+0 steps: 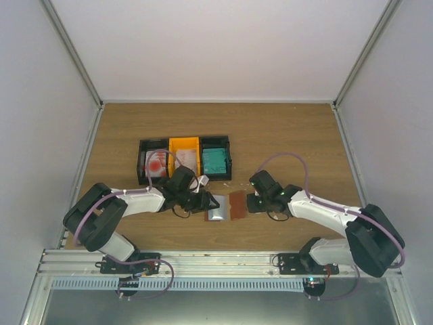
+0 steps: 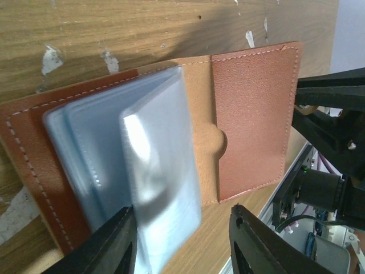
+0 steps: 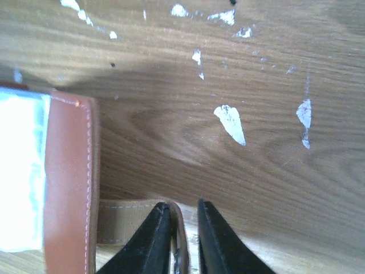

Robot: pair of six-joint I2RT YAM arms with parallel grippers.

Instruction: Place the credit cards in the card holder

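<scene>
Step in hand: preparing holder. Card holder [image 1: 236,204] open at bench centre. Right gripper [image 3: 183,210] jaws narrow, pinching its 3 o'clock flap edge. Left gripper [image 2: 181,214] jaws wide, straddling clear sleeve [image 2: 154,148]. Credit cards [image 1: 215,160] in bins [image 1: 141,162] at 11 o'clock. Next probably: fetch card while the flap is pinned.

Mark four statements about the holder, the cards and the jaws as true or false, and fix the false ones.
1. The holder lies open on the table. True.
2. The teal cards sit in the orange bin. False: they sit in the black bin next to it.
3. The right gripper pinches the holder's edge in its jaws. True.
4. The left gripper holds a card. False: its jaws are open astride the holder's clear sleeves, with no card between them.
</scene>
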